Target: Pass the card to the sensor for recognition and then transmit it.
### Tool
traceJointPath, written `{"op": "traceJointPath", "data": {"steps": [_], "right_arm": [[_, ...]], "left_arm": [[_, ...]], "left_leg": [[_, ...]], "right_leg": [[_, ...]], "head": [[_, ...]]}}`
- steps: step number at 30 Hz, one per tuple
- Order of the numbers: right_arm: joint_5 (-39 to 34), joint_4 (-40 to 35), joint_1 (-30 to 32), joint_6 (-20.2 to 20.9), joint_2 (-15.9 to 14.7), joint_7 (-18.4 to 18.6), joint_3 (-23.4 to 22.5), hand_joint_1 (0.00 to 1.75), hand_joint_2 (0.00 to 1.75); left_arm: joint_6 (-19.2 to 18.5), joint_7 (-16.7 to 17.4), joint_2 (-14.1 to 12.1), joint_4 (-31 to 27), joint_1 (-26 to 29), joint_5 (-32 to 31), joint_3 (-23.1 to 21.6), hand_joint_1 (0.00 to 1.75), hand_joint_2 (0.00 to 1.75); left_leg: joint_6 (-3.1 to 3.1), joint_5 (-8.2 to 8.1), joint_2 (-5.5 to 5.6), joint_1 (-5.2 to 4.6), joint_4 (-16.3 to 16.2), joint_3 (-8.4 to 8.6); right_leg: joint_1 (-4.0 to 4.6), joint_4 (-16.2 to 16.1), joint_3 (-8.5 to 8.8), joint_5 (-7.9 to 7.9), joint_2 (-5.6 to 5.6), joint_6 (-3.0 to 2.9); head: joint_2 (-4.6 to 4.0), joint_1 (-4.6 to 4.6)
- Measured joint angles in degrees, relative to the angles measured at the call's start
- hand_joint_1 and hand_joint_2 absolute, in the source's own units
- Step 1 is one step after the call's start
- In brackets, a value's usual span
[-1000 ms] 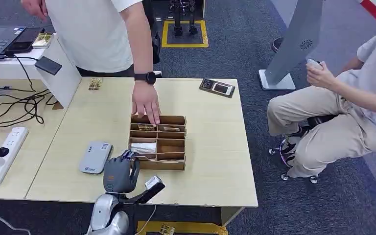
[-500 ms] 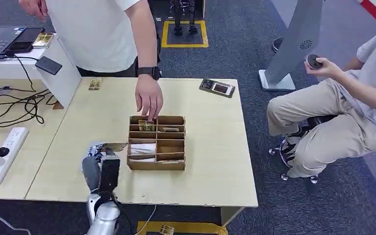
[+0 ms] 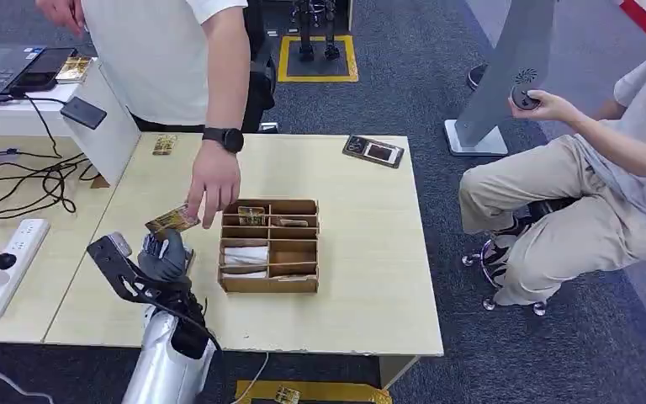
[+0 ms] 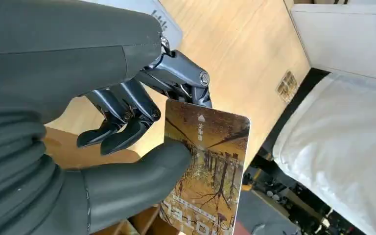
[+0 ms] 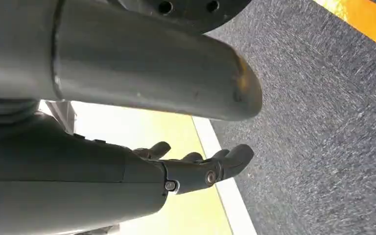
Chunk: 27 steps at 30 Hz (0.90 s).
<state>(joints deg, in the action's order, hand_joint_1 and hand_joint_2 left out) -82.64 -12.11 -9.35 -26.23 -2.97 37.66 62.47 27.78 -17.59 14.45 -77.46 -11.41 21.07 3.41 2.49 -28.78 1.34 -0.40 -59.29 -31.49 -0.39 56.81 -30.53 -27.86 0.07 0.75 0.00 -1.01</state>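
The left hand (image 3: 165, 255) is now pinching the card (image 3: 172, 221), having lifted it left of the box (image 3: 270, 246) and past the sensor, so the handover looks under way. A person's hand (image 3: 211, 183) is reaching close. The right hand (image 5: 196, 166) is hanging, fingers loosely spread.

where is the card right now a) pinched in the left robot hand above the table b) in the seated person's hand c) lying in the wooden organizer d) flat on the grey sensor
a: the card is pinched between thumb and fingers of the left robot hand, raised over the table beside the wooden organizer, with a standing person's hand close to it.
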Motion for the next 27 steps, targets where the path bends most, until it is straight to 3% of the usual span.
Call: {"op": "traceJointPath", "data": {"steps": [8, 9, 10, 11, 27], "right_arm": [[0.0, 0.0, -0.1, 0.0, 0.3, -0.2, 0.3, 0.0, 0.0], [0.0, 0.0, -0.1, 0.0, 0.4, -0.2, 0.3, 0.0, 0.0], [0.0, 0.0, -0.1, 0.1, 0.5, -0.2, 0.4, 0.0, 0.0], [0.0, 0.0, -0.1, 0.1, 0.5, -0.2, 0.4, 0.0, 0.0], [0.0, 0.0, -0.3, 0.1, 1.3, -0.3, 0.4, 0.0, 0.0]], "left_arm": [[-0.6, 0.5, -0.5, 0.9, -2.1, 1.0, 0.2, 1.75, 1.75], [-0.7, 0.5, -0.5, 1.0, -2.3, 1.1, 0.2, 1.62, 1.75], [-0.9, 0.6, -0.5, 1.0, -2.6, 1.0, 0.2, 0.09, 1.75], [-0.8, 0.6, -0.5, 1.1, -2.8, 0.8, 0.2, 0.0, 1.75], [0.3, 0.4, -0.5, 1.1, -4.0, -0.6, 0.2, 0.0, 1.75]], "left_leg": [[0.0, 0.0, 0.01, 0.0, 0.0, -0.02], [0.0, 0.0, 0.01, 0.0, 0.0, -0.02], [0.0, 0.0, 0.01, 0.0, 0.0, -0.02], [0.0, 0.0, 0.01, 0.0, 0.0, -0.02], [0.0, 0.0, 0.0, 0.0, 0.0, -0.01]], "right_leg": [[0.0, 0.0, -0.01, -0.01, 0.0, 0.0], [0.0, 0.0, -0.01, -0.01, 0.0, 0.0], [0.0, 0.0, -0.02, -0.01, 0.01, 0.0], [0.0, 0.0, -0.01, -0.01, 0.01, 0.0], [0.0, 0.0, -0.02, -0.01, 0.01, 0.0]], "head": [[0.0, 0.02], [0.0, 0.0], [0.0, 0.02], [0.0, 0.02], [0.0, 0.02]]}}
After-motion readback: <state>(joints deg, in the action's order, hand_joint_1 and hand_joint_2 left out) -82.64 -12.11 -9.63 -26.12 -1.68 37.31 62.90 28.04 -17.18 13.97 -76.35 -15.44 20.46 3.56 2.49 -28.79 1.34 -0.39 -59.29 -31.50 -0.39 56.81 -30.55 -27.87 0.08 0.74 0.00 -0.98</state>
